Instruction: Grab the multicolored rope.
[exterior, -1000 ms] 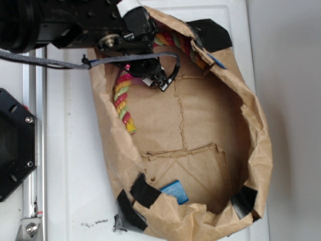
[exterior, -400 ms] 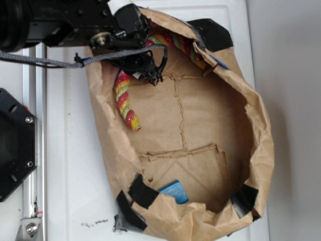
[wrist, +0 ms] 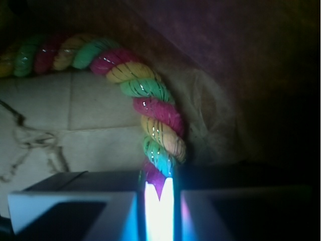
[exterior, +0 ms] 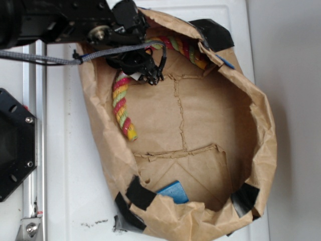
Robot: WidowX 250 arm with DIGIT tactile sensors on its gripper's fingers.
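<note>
mostly hidden overhead, the gripper (exterior: pixel 145 75) is shut and empty by the multicolored rope (exterior: pixel 122 109) inside the paper bag (exterior: pixel 261 140); only wrist view shows the fingertips.

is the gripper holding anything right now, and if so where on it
The gripper is shut but holding nothing, by the multicolored rope at the bend midway along, inside the paper bag; both ends hang free.

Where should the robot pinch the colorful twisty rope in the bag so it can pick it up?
Best spot is probably the bend of the multicolored rope, near the bag's upper-left corner, coming straight down from above. The rope curves along the bag wall, so only its top and inner side are free. The end effector already sits there, and the wrist view shows rope running toward its fingertips.
</note>
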